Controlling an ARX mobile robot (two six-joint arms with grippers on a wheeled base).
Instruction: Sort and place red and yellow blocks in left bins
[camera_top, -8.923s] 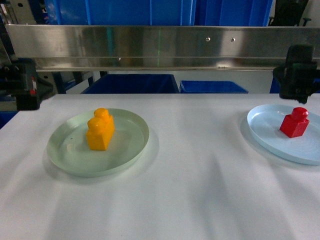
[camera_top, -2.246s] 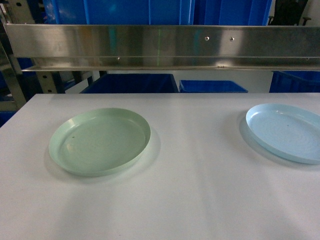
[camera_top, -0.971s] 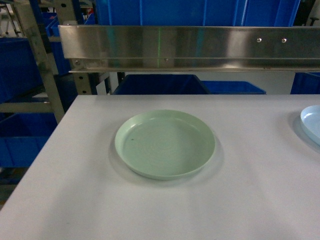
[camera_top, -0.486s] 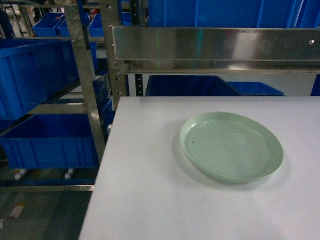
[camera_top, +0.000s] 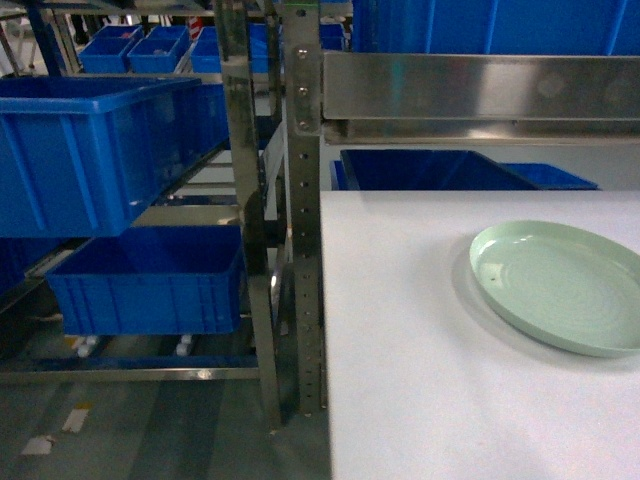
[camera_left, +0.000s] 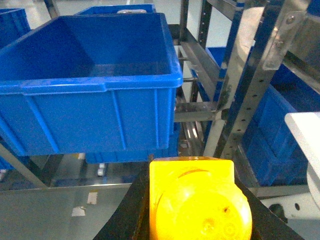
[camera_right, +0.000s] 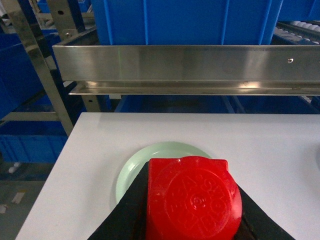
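Neither arm appears in the head view, which takes in the white table (camera_top: 480, 380), an empty pale green plate (camera_top: 560, 285) and blue crates (camera_top: 95, 150) on a steel rack (camera_top: 300, 200) to the left. Only the wrist cameras show the blocks. The left gripper (camera_left: 192, 200) is clamped on the yellow block (camera_left: 197, 200), held in the air in front of a deep blue crate (camera_left: 95, 90) on the rack. The right gripper (camera_right: 192, 200) grasps the red block (camera_right: 192, 200) above the green plate (camera_right: 132, 172).
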